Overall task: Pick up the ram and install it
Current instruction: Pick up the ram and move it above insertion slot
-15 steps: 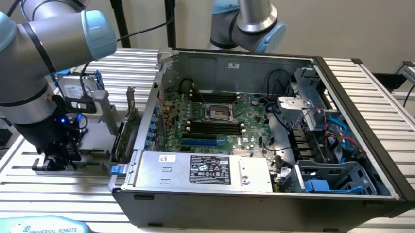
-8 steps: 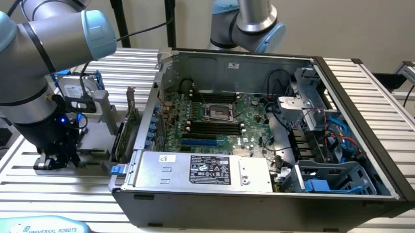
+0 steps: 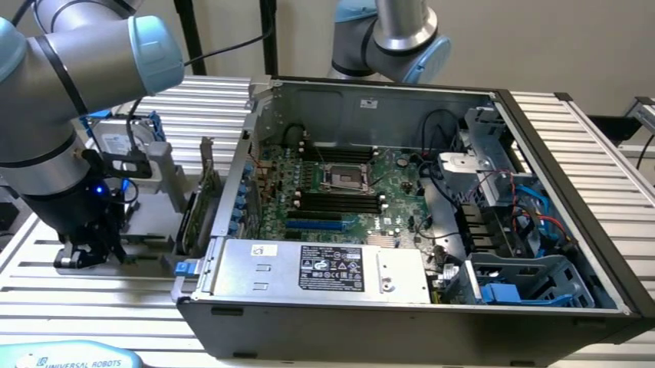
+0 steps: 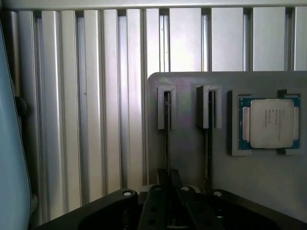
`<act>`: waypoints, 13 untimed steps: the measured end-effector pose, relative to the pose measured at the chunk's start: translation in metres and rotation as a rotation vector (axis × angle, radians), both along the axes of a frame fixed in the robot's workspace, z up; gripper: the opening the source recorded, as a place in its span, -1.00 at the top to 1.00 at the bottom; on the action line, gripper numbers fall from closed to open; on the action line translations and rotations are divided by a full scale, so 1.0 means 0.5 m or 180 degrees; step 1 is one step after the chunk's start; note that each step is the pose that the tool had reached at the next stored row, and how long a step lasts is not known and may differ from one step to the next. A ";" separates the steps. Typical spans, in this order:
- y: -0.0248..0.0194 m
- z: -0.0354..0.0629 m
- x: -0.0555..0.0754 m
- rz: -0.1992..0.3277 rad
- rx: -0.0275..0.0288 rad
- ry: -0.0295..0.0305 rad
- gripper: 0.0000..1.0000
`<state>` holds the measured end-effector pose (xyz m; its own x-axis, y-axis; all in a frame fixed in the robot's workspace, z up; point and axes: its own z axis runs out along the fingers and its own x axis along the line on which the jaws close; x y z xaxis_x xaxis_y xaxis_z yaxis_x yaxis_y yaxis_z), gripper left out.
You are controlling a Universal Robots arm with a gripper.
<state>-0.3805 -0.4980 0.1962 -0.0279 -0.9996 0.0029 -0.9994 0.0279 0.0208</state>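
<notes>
Two thin sticks stand on edge in slots of a grey holder plate, each seen as a dark narrow line. The ram is the one between my fingertips. My gripper is shut on its near end, the two black fingers pressed against its sides. The second stick stands parallel beside it, untouched. In the exterior view my gripper hangs low over the holder, at that view's left, outside the open computer case. The motherboard's black memory slots lie inside the case.
A square silver processor chip sits in a pocket of the holder plate beside the sticks. An upright green expansion card stands between the holder and the case wall. The slatted metal table surrounds the holder. A second robot arm stands behind the case.
</notes>
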 end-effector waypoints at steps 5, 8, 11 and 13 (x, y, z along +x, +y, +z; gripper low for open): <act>0.0000 0.000 0.000 0.0000 0.0000 0.0000 0.73; -0.0014 0.000 0.000 0.0001 0.0000 0.0000 0.73; -0.0024 0.000 0.000 0.0002 0.0000 0.0000 0.73; -0.0024 0.000 0.000 0.0002 0.0000 0.0000 0.73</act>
